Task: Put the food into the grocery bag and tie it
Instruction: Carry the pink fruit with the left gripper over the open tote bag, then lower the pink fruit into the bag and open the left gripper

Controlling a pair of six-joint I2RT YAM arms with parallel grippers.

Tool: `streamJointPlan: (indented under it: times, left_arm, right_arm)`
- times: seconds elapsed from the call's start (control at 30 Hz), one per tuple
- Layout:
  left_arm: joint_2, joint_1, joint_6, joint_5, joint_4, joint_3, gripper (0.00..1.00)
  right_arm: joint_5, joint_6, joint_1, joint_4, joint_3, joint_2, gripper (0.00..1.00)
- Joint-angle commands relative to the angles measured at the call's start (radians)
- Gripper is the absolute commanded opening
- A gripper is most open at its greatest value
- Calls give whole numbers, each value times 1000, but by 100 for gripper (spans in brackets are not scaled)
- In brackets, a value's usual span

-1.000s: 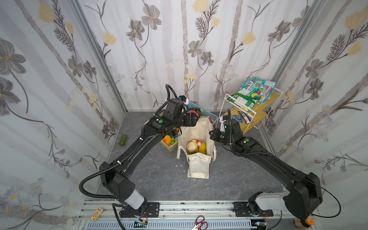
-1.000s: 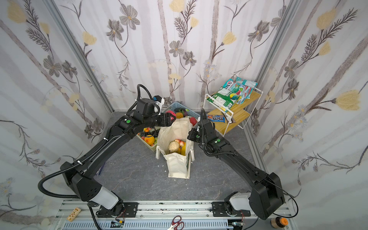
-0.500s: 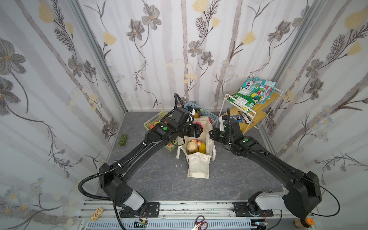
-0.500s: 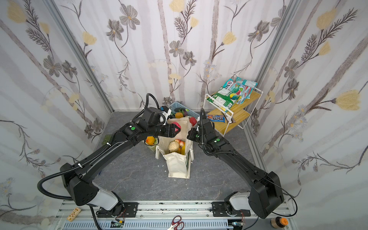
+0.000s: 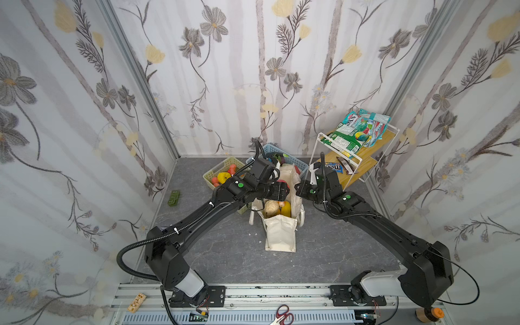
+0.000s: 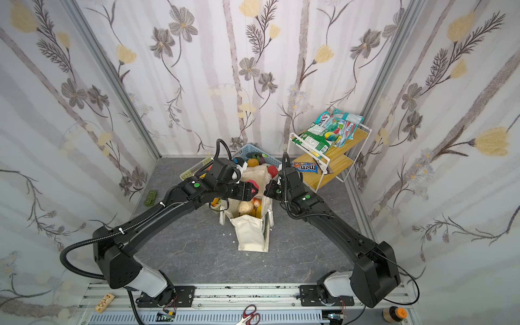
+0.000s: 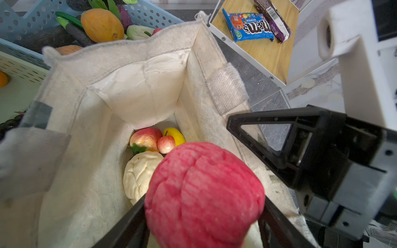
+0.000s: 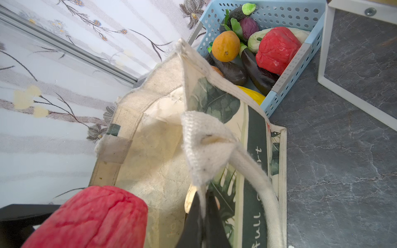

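Note:
The cream grocery bag (image 5: 280,233) (image 6: 250,233) stands open on the grey floor. My left gripper (image 7: 204,214) (image 5: 283,192) grips a lumpy red food piece (image 7: 204,189) (image 8: 92,216) and holds it over the bag's mouth. Down inside lie a beige cauliflower (image 7: 141,171), a red apple (image 7: 146,138), a smaller apple (image 7: 166,143) and a yellow mango (image 7: 175,134). My right gripper (image 8: 203,196) (image 5: 299,192) is shut on the bag's right rim beside the white handle (image 8: 253,171), holding that side up.
A blue basket (image 5: 270,149) of toy vegetables and a green basket (image 5: 222,168) of fruit stand just behind the bag. A white wire shelf (image 5: 363,152) at back right holds snack packets, a blue candy bag (image 7: 247,26) and a dark bar (image 7: 272,19).
My left arm has come down over the bag's mouth, carrying the red food. The right arm and the bag rim have stayed put.

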Motion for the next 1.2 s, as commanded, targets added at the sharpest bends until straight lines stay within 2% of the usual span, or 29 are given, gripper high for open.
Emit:
streamJointPlan:
  times: [0.0,1.17]
  left_arm:
    - [13,-4,1,-29,4,-7,75]
    - [206,-67,50,-120,-32,-81,74]
  right_arm:
    - [-2,-11,1,17,11,7,1]
    - [1,-13,1,28,-34,-36,1]
